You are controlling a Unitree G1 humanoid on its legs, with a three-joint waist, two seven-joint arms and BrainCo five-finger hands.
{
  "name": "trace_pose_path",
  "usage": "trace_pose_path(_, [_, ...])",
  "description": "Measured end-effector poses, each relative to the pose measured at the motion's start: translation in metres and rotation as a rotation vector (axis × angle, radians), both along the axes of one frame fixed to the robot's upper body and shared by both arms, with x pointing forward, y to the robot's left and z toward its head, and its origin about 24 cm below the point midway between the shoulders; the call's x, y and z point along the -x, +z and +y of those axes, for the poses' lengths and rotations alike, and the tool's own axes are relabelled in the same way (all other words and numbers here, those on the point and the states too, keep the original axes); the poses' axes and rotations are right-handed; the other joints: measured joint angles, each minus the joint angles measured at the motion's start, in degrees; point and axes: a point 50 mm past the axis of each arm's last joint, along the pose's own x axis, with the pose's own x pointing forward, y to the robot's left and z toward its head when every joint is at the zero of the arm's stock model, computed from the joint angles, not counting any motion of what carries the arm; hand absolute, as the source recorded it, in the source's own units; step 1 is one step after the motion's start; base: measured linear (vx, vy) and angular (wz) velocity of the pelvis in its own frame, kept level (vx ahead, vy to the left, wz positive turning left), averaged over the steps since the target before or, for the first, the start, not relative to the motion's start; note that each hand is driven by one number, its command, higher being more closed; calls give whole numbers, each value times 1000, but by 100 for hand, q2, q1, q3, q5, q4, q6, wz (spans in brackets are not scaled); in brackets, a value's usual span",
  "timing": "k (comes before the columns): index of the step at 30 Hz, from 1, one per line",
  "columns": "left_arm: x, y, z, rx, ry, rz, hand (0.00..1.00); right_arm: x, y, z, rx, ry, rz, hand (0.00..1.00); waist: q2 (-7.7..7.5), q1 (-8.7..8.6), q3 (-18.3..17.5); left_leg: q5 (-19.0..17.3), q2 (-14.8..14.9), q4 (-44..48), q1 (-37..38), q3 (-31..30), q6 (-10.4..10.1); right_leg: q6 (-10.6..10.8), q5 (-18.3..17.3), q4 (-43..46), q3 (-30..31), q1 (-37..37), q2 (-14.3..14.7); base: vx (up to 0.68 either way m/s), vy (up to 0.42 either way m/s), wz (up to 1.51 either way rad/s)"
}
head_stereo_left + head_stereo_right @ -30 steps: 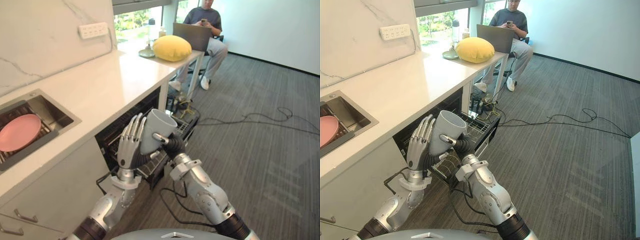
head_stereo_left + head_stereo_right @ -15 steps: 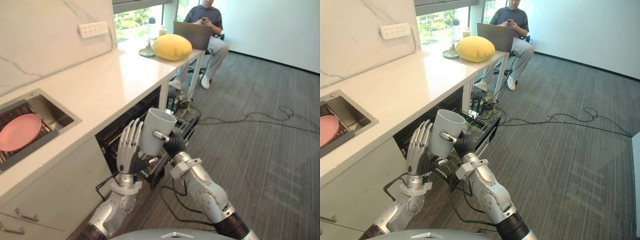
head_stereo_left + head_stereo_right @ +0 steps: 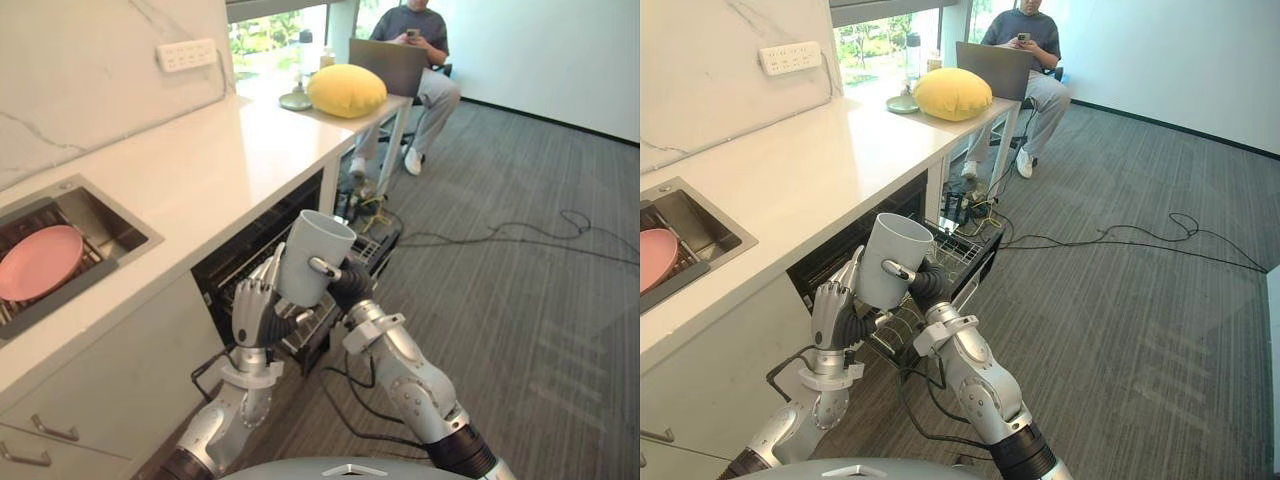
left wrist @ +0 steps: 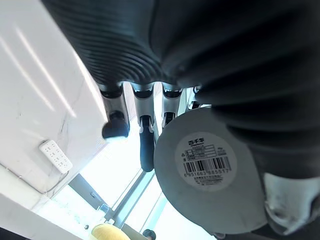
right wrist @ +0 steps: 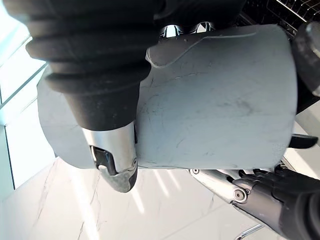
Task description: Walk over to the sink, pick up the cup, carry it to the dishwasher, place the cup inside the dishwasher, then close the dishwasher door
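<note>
Grey cup (image 3: 312, 256) upright in the right hand (image 3: 346, 285), fingers clamped round it, held in air before the open dishwasher (image 3: 226, 270), just below the countertop (image 3: 200, 180) edge, left hand (image 3: 252, 308) curled beside the cup, free carpet (image 3: 520, 300) at right.

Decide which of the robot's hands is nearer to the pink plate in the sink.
Left. The left hand is beside the cup on the side facing the pink plate; the right hand grips the cup on its far side.
</note>
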Motion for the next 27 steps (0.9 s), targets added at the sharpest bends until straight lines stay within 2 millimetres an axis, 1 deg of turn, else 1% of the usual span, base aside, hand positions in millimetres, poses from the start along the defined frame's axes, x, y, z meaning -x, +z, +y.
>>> trace_pose_path(6, [-1, 2, -1, 1, -10, -6, 100, -2, 2, -1, 10, 7, -14, 0, -1, 39, -1, 2, 0, 4, 0, -1, 3, 0, 1, -1, -1, 1, 0, 0, 0, 0])
trace_pose_path(7, [-2, 2, -1, 1, -11, -10, 100, -2, 3, 0, 12, 9, -19, 100, -3, 42, -2, 3, 0, 4, -1, -1, 4, 0, 1, -2, -2, 1, 0, 0, 0, 0])
trace_pose_path(24, [-6, 6, -3, 3, -21, -27, 100, -5, 8, -3, 26, -9, -47, 100, -40, 70, -20, 3, 1, 7, -8, -4, 5, -5, 6, -17, -2, 4, 0, 0, 0, 0])
trace_pose_path(25, [-6, 6, -3, 4, -21, -26, 0, -5, 8, -3, 26, -9, -47, 100, -40, 70, -20, 3, 1, 7, -9, -4, 5, -4, 6, -18, -2, 4, 0, 0, 0, 0])
trace_pose_path(27, [-5, 6, -3, 5, -22, -25, 0, -5, 8, -3, 26, -9, -46, 100, -41, 70, -20, 3, 1, 7, -17, -4, 4, -3, 7, -20, -3, -2, 0, 0, 0, 0])
